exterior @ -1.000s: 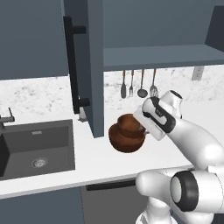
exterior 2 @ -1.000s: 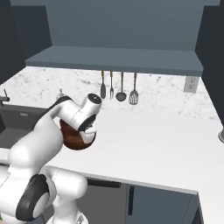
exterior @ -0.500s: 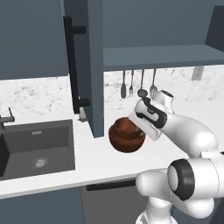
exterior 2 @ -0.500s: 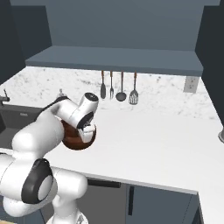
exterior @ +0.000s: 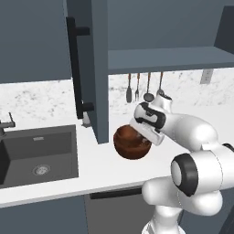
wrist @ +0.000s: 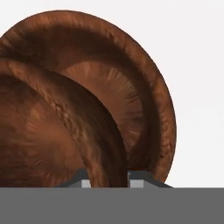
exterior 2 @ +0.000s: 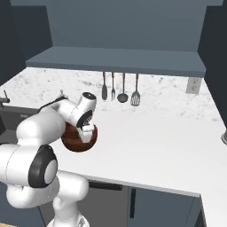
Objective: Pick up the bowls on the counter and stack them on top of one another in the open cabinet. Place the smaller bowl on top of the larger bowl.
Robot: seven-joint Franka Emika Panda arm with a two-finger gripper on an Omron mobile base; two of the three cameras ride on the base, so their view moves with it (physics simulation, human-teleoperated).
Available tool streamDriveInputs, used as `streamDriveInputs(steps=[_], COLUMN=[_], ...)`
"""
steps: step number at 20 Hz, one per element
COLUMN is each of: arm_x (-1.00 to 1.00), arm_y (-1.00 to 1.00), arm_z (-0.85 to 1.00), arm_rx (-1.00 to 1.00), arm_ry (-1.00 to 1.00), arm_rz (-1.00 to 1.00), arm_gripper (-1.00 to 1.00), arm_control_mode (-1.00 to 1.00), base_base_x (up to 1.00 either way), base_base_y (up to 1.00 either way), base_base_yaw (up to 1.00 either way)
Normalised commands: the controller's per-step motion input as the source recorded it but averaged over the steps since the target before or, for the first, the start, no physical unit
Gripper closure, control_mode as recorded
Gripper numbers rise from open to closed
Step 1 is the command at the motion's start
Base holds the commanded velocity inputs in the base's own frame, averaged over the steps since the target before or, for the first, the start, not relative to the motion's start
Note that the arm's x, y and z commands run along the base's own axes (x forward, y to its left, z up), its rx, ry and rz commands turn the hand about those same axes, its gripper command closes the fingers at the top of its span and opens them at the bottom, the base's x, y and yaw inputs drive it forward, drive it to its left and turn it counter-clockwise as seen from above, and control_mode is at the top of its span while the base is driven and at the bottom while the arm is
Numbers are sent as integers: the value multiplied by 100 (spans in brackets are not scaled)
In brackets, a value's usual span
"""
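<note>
At the left, the sink [exterior: 39,155] sits in the white surface [exterior: 105,171], beside the open cabinet [exterior: 164,59] whose shelf carries no bowl yet. Further right, the gripper [wrist: 107,179] has its fingers [wrist: 85,178] closed narrowly on the rim of the smaller bowl [wrist: 48,131], which lies in the larger bowl [wrist: 144,100] near the surface's front. Judging from this, both bowls remain to be stacked in the cabinet.

smaller bowl [wrist: 39,131] tilted, overlapping larger bowl [wrist: 131,87] | both reddish-brown | on white counter [exterior: 91,169] by open cabinet [exterior: 98,68]
</note>
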Motion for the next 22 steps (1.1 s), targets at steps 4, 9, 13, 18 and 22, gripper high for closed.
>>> streamDriveInputs(steps=[4, 9, 13, 18, 22], arm_x=[0, 2, -28, -8, 6], arm_y=[0, -15, -57, -20, 14], arm_z=[46, 23, -18, -21, -26], arm_rx=[0, 0, -1, -5, -11], arm_ry=[-6, -1, 1, 1, 2], arm_rz=[0, 1, 19, 22, 9], arm_gripper=[-100, -100, -100, -100, -100], arm_control_mode=[-100, -100, -100, -100, -100], base_base_x=[0, 0, 0, 0, 0], base_base_y=[0, 0, 0, 0, 0], base_base_yaw=[0, 0, 0, 0, 0])
